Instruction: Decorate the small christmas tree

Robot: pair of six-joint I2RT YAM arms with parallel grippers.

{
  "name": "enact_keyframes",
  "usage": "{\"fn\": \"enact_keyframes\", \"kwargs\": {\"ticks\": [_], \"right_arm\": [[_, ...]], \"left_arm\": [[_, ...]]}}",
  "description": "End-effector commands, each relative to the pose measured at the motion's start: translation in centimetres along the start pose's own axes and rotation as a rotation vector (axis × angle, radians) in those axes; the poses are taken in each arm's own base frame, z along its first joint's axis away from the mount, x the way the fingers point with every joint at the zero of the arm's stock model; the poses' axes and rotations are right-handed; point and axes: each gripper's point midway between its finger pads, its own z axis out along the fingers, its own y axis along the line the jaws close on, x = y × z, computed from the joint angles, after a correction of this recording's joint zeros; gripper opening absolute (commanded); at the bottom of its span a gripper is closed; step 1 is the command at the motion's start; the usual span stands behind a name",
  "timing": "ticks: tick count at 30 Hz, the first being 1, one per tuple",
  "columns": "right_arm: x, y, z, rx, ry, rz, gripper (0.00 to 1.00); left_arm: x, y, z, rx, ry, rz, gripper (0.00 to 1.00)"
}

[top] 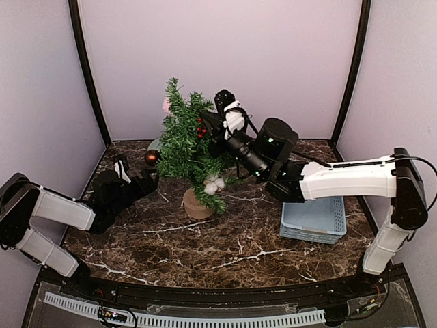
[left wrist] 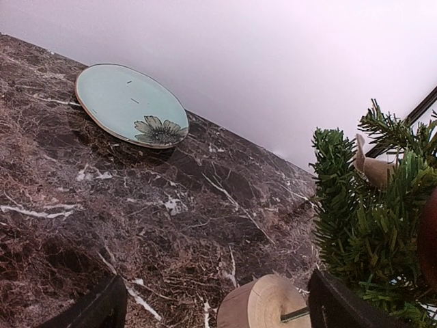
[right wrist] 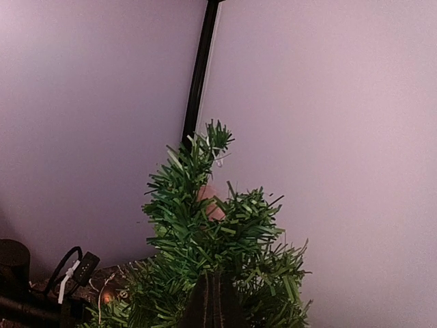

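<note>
The small christmas tree (top: 183,145) stands mid-table on its round wooden stump (top: 197,206), leaning a little. It carries red berries (top: 201,129), white cotton puffs (top: 214,183), a pink ornament (top: 166,104) near the top and a dark red ball (top: 151,156) on the left. My right gripper (top: 206,123) is shut, its tips pushed into the upper branches from the right; in the right wrist view the closed fingers (right wrist: 215,304) sit among the needles of the tree (right wrist: 212,232) below the pink ornament (right wrist: 212,199). My left gripper (left wrist: 218,316) is open and low, beside the stump (left wrist: 263,304), holding nothing.
A pale blue plate with a flower print (left wrist: 130,106) lies on the marble near the back wall, left of the tree. A light blue basket (top: 315,219) sits at the right under the right arm. Black frame posts run up both back corners.
</note>
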Motion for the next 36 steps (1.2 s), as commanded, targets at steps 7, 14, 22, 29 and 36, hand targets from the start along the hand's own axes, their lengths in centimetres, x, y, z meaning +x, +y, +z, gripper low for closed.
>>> {"fn": "enact_keyframes", "kwargs": {"ticks": [7, 14, 22, 29, 36], "right_arm": [[-1.4, -1.0, -0.3, 0.108, -0.059, -0.05, 0.0], [-3.5, -0.9, -0.7, 0.096, -0.084, -0.065, 0.0], [-2.1, -1.1, -1.0, 0.129, -0.057, -0.106, 0.0], [0.5, -0.3, -0.5, 0.113, -0.008, -0.102, 0.0], [2.1, 0.0, -0.6, 0.108, 0.032, -0.099, 0.0]], "left_arm": [[-0.3, 0.4, -0.5, -0.013, -0.02, 0.017, 0.95], [-0.2, 0.3, -0.3, -0.008, -0.016, 0.017, 0.95], [-0.3, 0.2, -0.3, -0.004, -0.019, 0.013, 0.95], [-0.4, 0.3, -0.5, -0.009, -0.022, 0.018, 0.95], [-0.3, 0.5, -0.5, -0.013, -0.019, 0.017, 0.95]]}}
